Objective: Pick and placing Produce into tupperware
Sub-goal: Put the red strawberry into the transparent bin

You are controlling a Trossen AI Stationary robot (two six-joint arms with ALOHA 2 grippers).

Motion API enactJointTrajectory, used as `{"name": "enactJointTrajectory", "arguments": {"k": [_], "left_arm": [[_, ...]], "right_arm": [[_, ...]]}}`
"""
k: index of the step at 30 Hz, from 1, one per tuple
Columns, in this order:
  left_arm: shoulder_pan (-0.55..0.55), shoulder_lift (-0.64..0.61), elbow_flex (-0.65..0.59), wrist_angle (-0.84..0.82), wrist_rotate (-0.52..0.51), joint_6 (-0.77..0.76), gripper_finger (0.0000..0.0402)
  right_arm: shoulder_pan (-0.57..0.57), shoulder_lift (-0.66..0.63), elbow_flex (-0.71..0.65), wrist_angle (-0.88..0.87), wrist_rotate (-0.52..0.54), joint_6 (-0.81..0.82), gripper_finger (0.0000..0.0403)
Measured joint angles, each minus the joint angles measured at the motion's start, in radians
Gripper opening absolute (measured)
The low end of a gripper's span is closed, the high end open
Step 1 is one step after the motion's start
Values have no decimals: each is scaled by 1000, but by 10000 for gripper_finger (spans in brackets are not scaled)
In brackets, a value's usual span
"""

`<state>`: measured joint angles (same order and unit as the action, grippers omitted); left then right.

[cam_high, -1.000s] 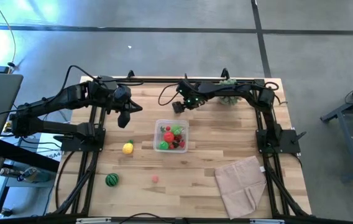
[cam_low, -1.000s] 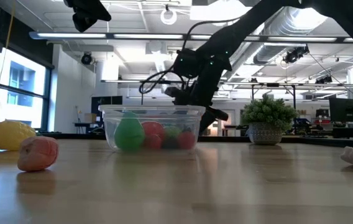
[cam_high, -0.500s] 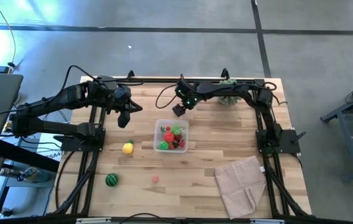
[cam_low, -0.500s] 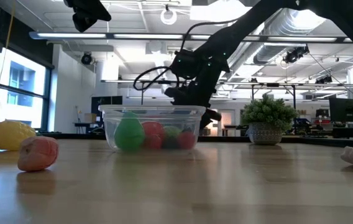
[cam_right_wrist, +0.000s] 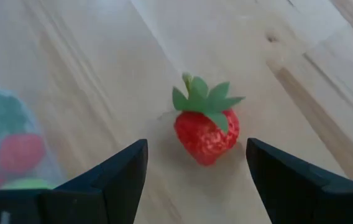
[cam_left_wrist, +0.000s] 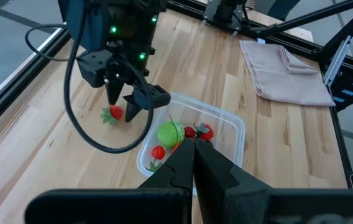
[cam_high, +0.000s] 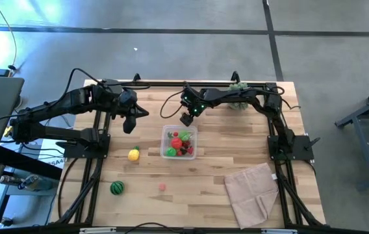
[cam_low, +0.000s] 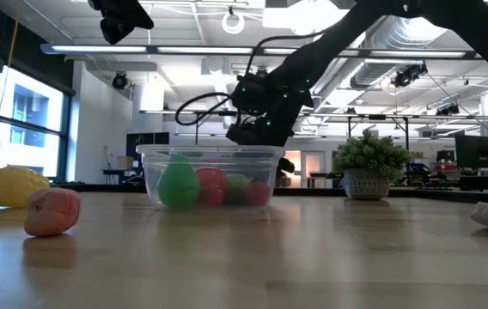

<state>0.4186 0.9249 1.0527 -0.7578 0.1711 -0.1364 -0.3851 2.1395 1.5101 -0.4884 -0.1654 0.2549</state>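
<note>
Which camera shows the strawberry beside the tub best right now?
The right wrist view: the strawberry fills the frame between the open right gripper fingers, lying on bare wood. The left wrist view shows it small, under that gripper. The high and low views hide it.

Two dark arms work over the bench, one gripper each: the left gripper (cam_high: 131, 124) hangs near the left edge and the right gripper (cam_high: 186, 119) near the far edge. There is one clear tub (cam_high: 179, 142) near the middle, one beige cloth (cam_high: 251, 194) at the near right corner, and one potted plant (cam_high: 238, 88) at the far edge. Loose fruit on the bench counts four: one pineapple (cam_high: 134, 155), one striped melon (cam_high: 116, 188), one pink piece (cam_high: 162, 187) and one strawberry (cam_right_wrist: 206, 127); the pieces inside the tub overlap too much to count.
</note>
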Motion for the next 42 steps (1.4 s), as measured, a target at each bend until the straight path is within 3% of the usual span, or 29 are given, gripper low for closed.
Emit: {"name": "enactJointTrajectory", "arguments": {"k": [6,31,42], "left_arm": [[0,0,0,0,0,0,1],[0,0,0,0,0,0,1],[0,0,0,0,0,0,1]], "right_arm": [[4,15,1,11,0,-30,255],[15,19,0,94,-11,-73,116],[15,19,0,132,-12,-73,103]]}}
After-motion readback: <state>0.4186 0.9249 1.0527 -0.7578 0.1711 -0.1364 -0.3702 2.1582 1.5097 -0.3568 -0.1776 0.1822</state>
